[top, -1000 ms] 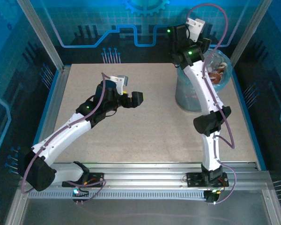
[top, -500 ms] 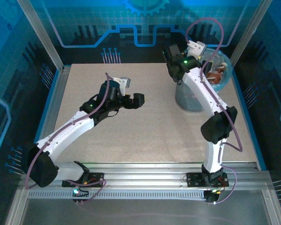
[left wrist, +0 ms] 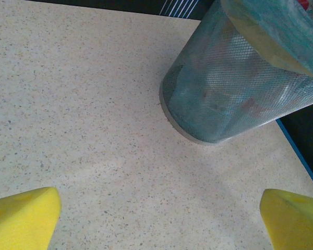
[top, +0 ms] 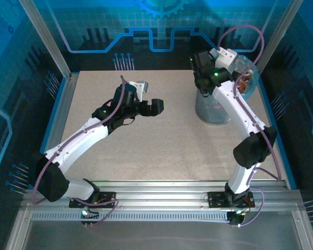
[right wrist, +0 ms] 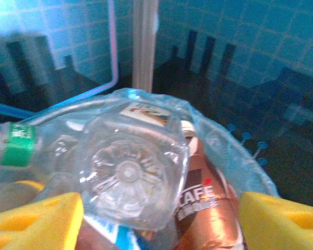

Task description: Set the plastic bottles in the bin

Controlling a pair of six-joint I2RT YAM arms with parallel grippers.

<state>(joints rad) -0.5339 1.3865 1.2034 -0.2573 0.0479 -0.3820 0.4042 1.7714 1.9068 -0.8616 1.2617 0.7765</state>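
Right wrist, plastic bottles (right wrist: pixel 130 172) piled in bin (right wrist: pixel 230 145)

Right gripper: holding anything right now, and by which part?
Nothing held, it seems. The right gripper stands open over the bin; the clear bottle lies in it, base toward the camera, not pinched between the fingers.

The bin (top: pixel 211 109), a round grey mesh basket lined with a translucent light-blue bag, stands upright at the far right of the table (top: pixel 161 151). Plastic bottles (top: pixel 243 82) fill it up to the rim. On top, a clear bottle (right wrist: pixel 128 172) shows its moulded base, touching a brown bottle (right wrist: pixel 203 211) labelled CAFE. A green-labelled bottle (right wrist: pixel 21 146) lies to its left.
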